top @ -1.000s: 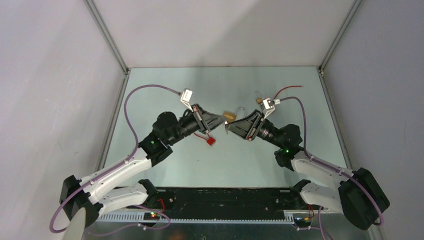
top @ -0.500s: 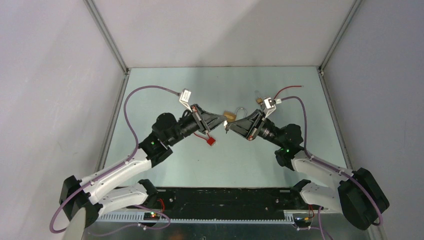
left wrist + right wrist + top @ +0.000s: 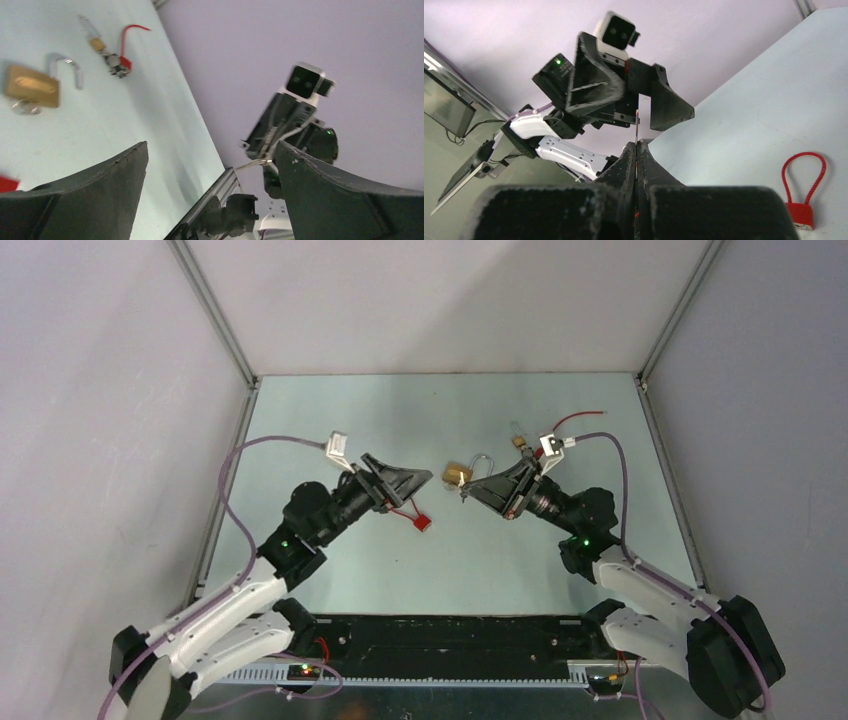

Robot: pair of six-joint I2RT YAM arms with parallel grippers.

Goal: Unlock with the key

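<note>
The right fingers (image 3: 624, 167) are pressed together on the thin key (image 3: 637, 125). It sticks out past their tips so it can go into the lock (image 3: 32, 86). The left fingers (image 3: 100, 185) are spread wide and hold nothing. A second ago they were shut. The lock lies on the counter (image 3: 500, 560), and the left arm has pulled back.

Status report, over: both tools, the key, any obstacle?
Left tool open, empty. Right tool shut on key. Brass padlock on table, near key. No obstacle seen.
</note>
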